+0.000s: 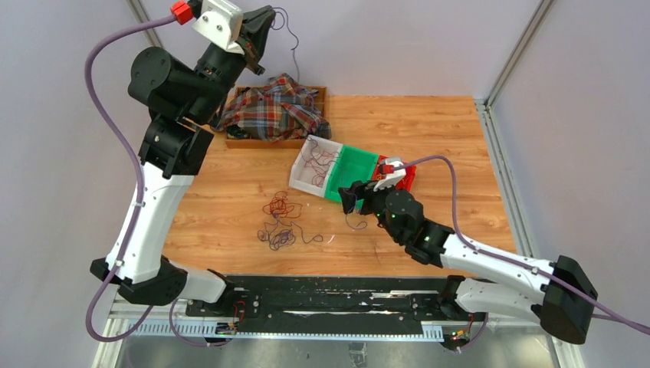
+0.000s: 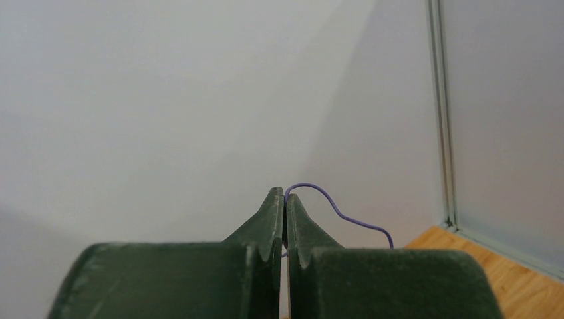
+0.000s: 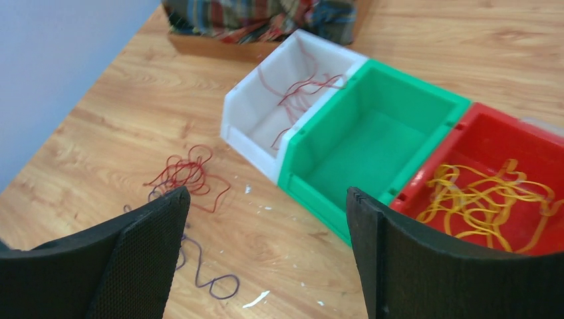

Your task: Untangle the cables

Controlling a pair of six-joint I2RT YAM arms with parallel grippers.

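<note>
A tangle of dark red and purple cables [image 1: 280, 218] lies on the wooden table. In the right wrist view the red loops [image 3: 189, 173] and a purple strand [image 3: 199, 266] lie left of the jaws. My left gripper [image 1: 264, 31] is raised high at the back left. It is shut on one thin purple cable [image 2: 339, 212], which hangs down from it [image 1: 295, 54]. My right gripper [image 1: 354, 198] is low over the table beside the green bin. It stands open [image 3: 266, 193] with nothing between its fingers. A purple strand [image 1: 356, 224] hangs just below it.
A white bin [image 3: 246, 126] holds red cables [image 3: 302, 90]. Beside it stand a green bin [image 3: 399, 100] and a red bin [image 3: 505, 133] with yellow cables [image 3: 485, 199]. A wooden tray with a plaid cloth [image 1: 272, 107] sits at the back.
</note>
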